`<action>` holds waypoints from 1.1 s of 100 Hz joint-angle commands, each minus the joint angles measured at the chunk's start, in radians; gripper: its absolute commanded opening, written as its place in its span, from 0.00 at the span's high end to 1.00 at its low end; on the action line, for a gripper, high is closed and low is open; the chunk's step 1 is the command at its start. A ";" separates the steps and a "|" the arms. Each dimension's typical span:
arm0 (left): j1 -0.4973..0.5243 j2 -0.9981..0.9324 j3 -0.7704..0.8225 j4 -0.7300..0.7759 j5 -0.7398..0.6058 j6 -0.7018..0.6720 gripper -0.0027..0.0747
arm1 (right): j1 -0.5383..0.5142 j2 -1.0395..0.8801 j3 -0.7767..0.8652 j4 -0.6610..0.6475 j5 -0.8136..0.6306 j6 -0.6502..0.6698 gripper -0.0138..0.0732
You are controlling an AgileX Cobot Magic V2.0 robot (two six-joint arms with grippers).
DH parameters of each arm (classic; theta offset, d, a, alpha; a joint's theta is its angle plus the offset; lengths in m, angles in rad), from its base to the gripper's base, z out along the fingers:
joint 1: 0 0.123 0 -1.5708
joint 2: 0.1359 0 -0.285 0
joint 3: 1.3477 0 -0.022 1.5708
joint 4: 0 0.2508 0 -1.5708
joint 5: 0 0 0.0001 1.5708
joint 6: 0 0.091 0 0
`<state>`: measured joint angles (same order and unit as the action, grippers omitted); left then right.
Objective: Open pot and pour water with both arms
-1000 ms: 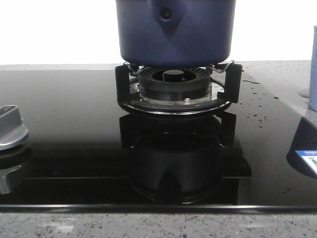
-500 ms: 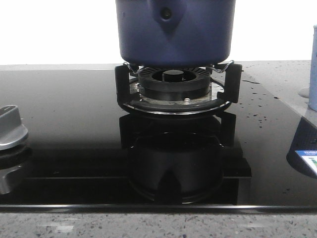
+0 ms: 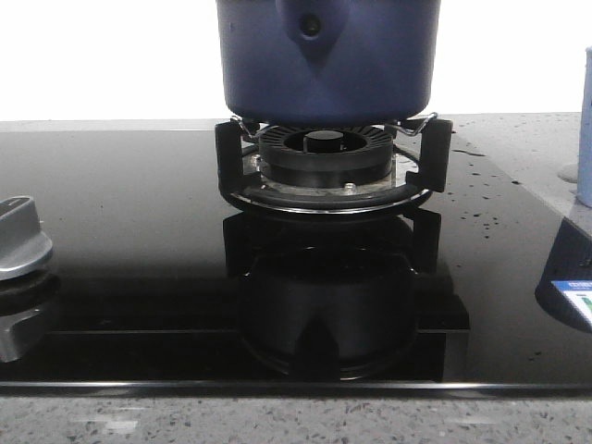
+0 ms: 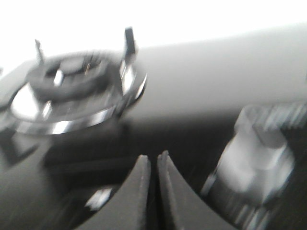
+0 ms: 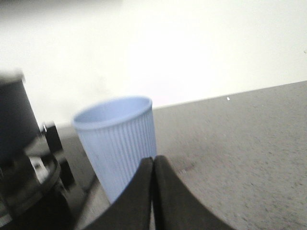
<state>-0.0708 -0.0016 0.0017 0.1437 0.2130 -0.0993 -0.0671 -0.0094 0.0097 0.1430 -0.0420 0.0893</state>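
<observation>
The left fingers point(image 4: 152, 191) are closed tip to tip, with only a thin slit between them and nothing held. They hang above the black glass hob point(image 4: 96, 158). Beyond them stands an uncovered burner point(image 4: 76, 93) with a chrome ring and upright black prongs. Beside the fingers sits a silver knob point(image 4: 256, 158). This view is blurred.

The right fingers point(image 5: 152, 191) are likewise pressed together and hold nothing. Just beyond them stands a pale blue ribbed cup point(image 5: 120, 143), upright and open at the top, on the grey speckled tabletop point(image 5: 240, 158). Whether the fingers touch the cup cannot be told. To one side of the cup, the dark pot point(image 5: 14, 120) and part of its burner support point(image 5: 33, 177) appear, out of focus.

In the front view, the pot point(image 3: 328, 65) sits on the black pot support point(image 3: 333, 166) at the centre of the hob point(image 3: 120, 231). Its triangular handle mount with the dark hole point(image 3: 312, 26) faces the camera. The pot's top is out of frame. The knob point(image 3: 18, 236) lies at the hob's left edge. The cup point(image 3: 585, 129) stands at the right edge, off the glass. Small specks dot the glass on the right. Neither arm appears in this view.
</observation>
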 commanded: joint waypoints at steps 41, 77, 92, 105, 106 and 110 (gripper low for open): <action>0.002 -0.033 0.015 -0.816 -0.449 -0.003 0.99 | -0.005 -0.020 -0.087 0.282 0.061 -0.005 0.92; -0.078 0.228 -0.312 -0.602 0.064 0.083 0.99 | -0.005 0.164 -0.437 0.105 0.590 -0.010 0.92; -0.170 0.423 -0.429 -0.697 0.143 0.182 0.98 | -0.005 0.262 -0.537 0.138 0.822 -0.010 0.92; -0.291 0.528 -0.498 -1.018 0.138 0.498 0.97 | -0.001 0.278 -0.564 0.247 0.899 -0.012 0.92; -0.297 0.538 -0.502 -1.037 0.141 0.539 0.97 | -0.001 0.278 -0.564 0.254 0.902 -0.015 0.92; -0.339 0.561 -0.524 -1.147 0.154 0.643 0.97 | 0.000 0.278 -0.564 0.302 0.911 -0.030 0.92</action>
<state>-0.3289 0.4989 -0.4445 -0.7571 0.3977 0.3065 -0.0671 0.2478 -0.5174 0.3447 0.8840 0.0877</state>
